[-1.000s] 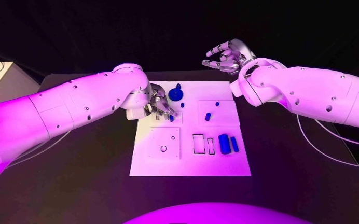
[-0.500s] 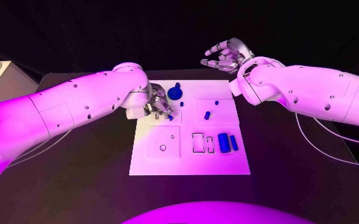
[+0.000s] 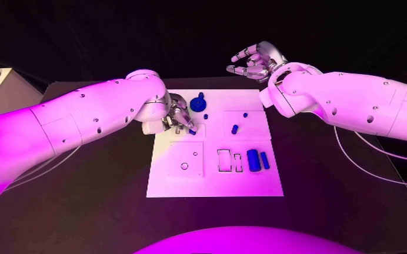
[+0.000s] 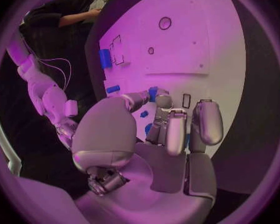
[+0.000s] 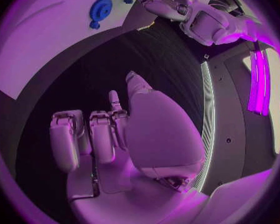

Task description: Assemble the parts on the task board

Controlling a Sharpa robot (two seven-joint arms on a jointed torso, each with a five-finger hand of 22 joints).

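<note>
Hovering left robot hand (image 3: 179,117) (fingers curled), over task board (image 3: 216,180)

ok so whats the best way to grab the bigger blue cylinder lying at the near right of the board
Pinch the large blue cylinder across its middle, coming straight down from above. It lies flat on the task board with its long axis running away from the robot, so fingers should close on its two long sides; a slimmer blue piece lies close on its right.

Left hand (image 3: 178,117) hides its part — grip unclear.
</note>
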